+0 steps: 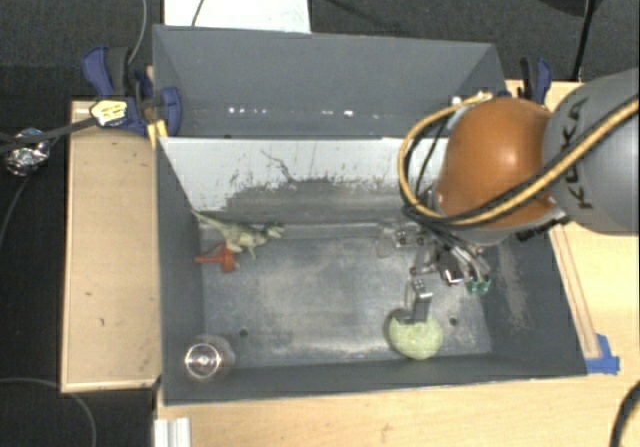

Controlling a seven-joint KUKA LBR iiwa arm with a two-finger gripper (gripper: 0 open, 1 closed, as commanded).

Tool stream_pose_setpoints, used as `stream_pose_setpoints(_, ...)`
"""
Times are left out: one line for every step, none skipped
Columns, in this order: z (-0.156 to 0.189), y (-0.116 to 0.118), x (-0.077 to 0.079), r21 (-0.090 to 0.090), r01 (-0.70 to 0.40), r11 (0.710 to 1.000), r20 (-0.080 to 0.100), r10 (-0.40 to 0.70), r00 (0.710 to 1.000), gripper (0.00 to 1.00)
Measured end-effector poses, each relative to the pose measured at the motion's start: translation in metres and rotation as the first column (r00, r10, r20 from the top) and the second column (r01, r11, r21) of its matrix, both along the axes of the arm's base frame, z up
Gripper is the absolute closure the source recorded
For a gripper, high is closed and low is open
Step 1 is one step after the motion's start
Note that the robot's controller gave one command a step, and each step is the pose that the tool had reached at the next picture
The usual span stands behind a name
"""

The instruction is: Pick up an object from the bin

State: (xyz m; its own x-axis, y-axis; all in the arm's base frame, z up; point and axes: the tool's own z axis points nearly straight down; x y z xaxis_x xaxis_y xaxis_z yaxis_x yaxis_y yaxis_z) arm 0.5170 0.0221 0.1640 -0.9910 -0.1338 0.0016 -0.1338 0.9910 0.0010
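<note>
A pale green lump (pixel 415 339) lies on the floor of the bin (pixel 320 300) at the near right, close to the near wall. It is the thing nearest the jaws, which hang right above it with their tips at or just touching its top. I cannot tell whether they are spread or closed, and nothing plainly sits between them. To grasp it well, I judge the jaws should be spread wider than the lump and centred over its middle rather than its far edge. They should then go down until the tips straddle it low, near the floor, because a rounded and perhaps squashy thing may slip out of a pinch taken too high. With the near wall so close, the closing line is best kept running left to right along that wall, so neither tip jams against it. A gentle squeeze and a straight lift should follow. The floor around the lump is bare, scuffed metal, so nothing crowds the grasp. Well apart at the far left lie a small pale toy dinosaur (pixel 240 233) and, just beside it, a small red piece (pixel 215 257). A round clear cup (pixel 203 359) stands in the near left corner. The arm (pixel 600 160) reaches in from the right, its orange cover (pixel 495 165) and looped cables (pixel 420 197) hanging over the bin's right side.
</note>
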Motion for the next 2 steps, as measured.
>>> stream_pose_setpoints(-0.019,-0.032,-0.028,0.001,-0.048,0.999,0.013,0.048,0.999,0.0)
stream_pose_setpoints(-0.048,-0.043,-0.029,-0.001,-0.17,0.986,0.006,0.17,0.985,0.0)
